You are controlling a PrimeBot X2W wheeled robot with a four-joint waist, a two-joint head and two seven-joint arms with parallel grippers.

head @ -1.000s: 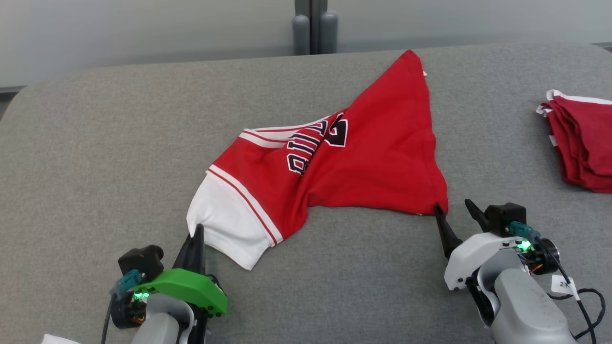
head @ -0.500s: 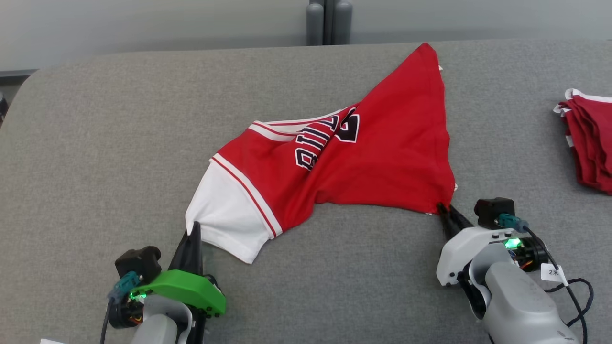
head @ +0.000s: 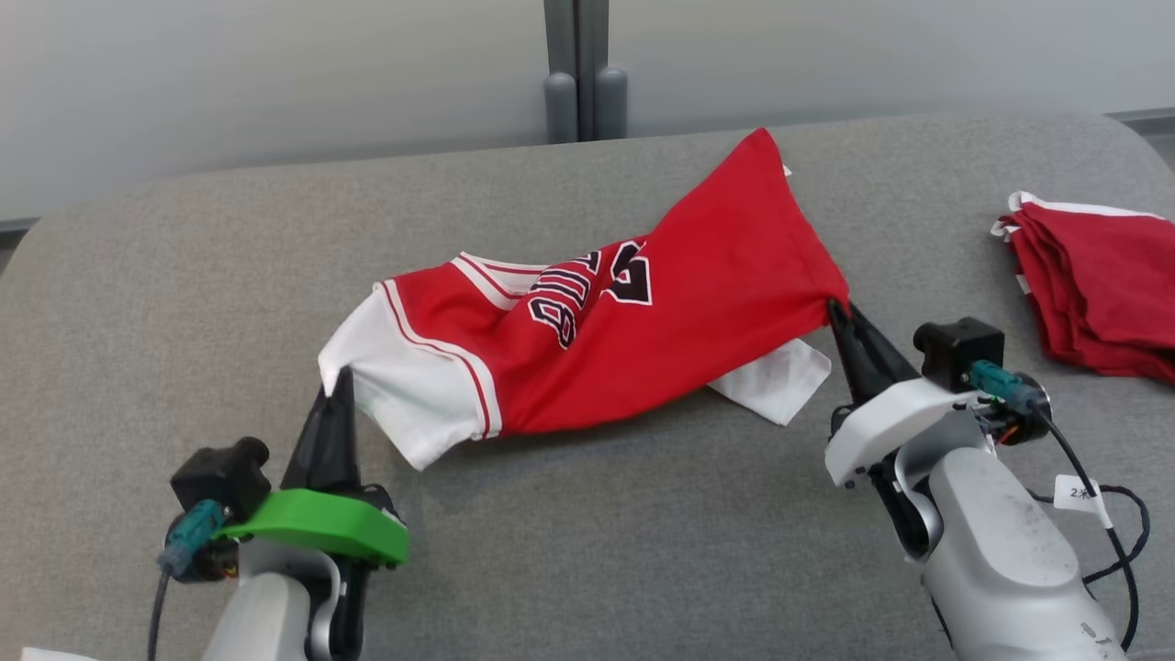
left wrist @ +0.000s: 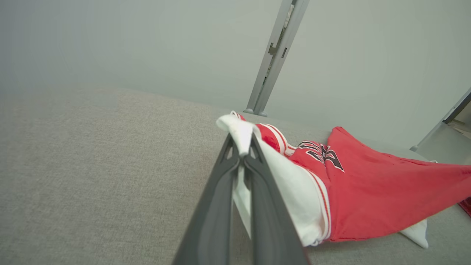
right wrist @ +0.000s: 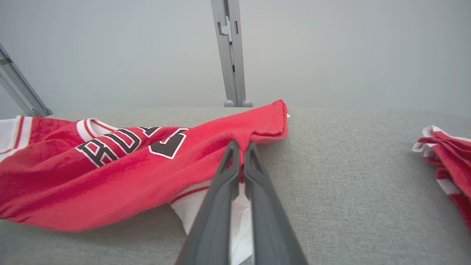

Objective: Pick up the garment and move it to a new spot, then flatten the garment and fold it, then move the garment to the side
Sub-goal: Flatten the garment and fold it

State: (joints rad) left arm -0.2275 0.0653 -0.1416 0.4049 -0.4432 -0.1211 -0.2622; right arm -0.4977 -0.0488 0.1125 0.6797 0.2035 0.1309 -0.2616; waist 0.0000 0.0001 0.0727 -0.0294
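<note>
A red garment (head: 643, 330) with white sleeves and black lettering is held between both grippers, only partly lifted off the grey table (head: 587, 551). At the lower left, my left gripper (head: 341, 375) is shut on its white sleeve corner (left wrist: 241, 136). My right gripper (head: 837, 308) is shut on the red hem corner at the right (right wrist: 241, 147). A white sleeve (head: 780, 381) droops beneath the red cloth near the right gripper. The far red corner (head: 762, 147) still points toward the table's back edge.
A stack of folded red garments (head: 1102, 294) lies at the table's right edge. A grey post (head: 576, 69) stands against the pale wall behind the table. Bare grey table surface spreads at the left and along the front.
My right gripper shut on the red hem corner and rose with it. Both grippers lifted, so the garment now sags between them. The camera view also shifted.
</note>
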